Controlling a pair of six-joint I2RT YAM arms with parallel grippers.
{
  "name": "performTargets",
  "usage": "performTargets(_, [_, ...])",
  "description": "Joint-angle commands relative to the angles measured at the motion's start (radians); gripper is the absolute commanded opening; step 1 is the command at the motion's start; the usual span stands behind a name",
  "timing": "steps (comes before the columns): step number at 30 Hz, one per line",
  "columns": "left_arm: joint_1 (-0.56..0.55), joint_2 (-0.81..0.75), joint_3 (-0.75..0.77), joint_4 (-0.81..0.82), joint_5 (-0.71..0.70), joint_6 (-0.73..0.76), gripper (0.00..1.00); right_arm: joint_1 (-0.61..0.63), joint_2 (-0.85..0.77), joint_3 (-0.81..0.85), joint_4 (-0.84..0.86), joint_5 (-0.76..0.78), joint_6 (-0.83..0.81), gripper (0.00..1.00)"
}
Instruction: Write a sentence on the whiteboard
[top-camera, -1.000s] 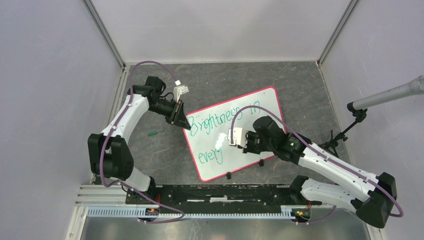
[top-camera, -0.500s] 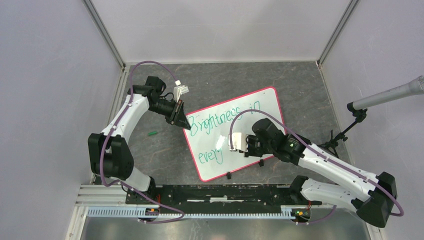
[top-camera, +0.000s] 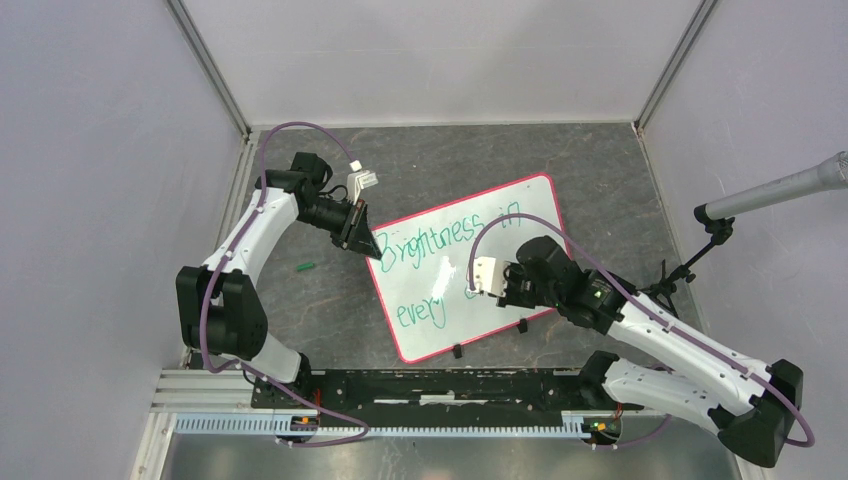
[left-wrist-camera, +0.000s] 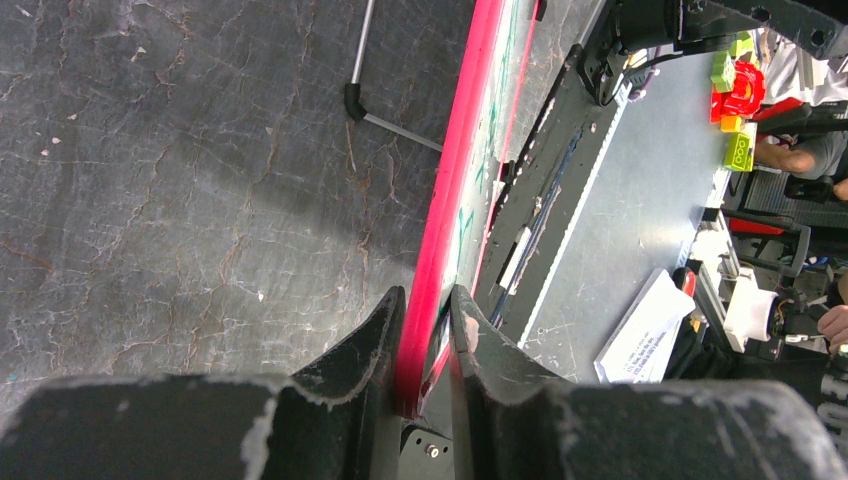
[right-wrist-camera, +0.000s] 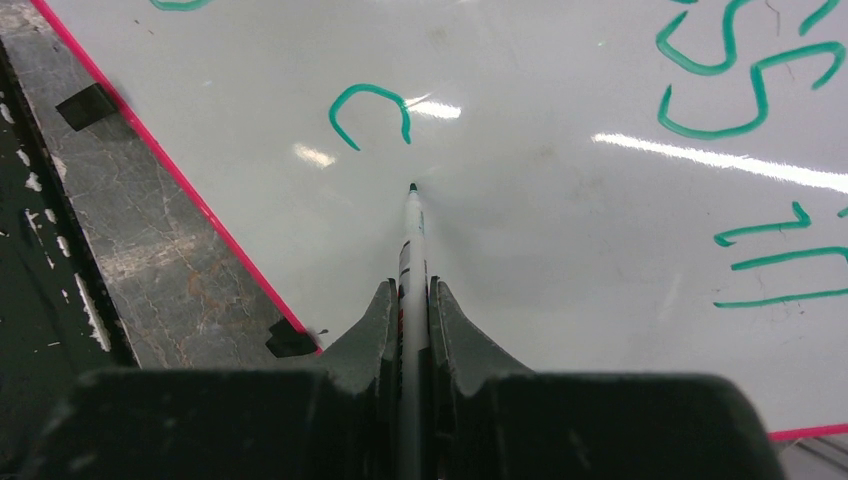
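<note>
whiteboard skewed, propped above worktop | left jaws clamped on its red rim, likely bracing against pen pressure | right jaws clamped on marker, tip beside lone "c" | sentence unfinished

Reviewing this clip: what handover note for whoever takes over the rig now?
The left end effector is shut on the red rim of the whiteboard. The right end effector is shut on the marker, tip at the board beside a lone "c". The whiteboard is propped above the table. Done: the sentence reads "Brightness in every c". Left: finish that word and whatever follows.
</note>
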Motion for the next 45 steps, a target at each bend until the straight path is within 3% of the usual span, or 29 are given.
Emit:
performTargets(1, [-0.039, 0.026, -0.009, 0.035, -0.068, 0.017, 0.02, -0.011, 0.005, 0.044, 0.052, 0.045, 0.04, 0.0])
performTargets(22, [-0.039, 0.039, -0.004, 0.035, -0.068, 0.019, 0.03, -0.013, 0.046, 0.008, -0.019, -0.046, -0.011, 0.0])
performTargets(34, [-0.042, 0.046, 0.0, 0.035, -0.068, 0.019, 0.03, -0.014, 0.034, 0.023, -0.028, 0.122, -0.018, 0.0])
performTargets(45, [-0.043, 0.041, -0.004, 0.034, -0.069, 0.018, 0.03, -0.013, 0.032, 0.055, 0.036, 0.121, 0.013, 0.0])
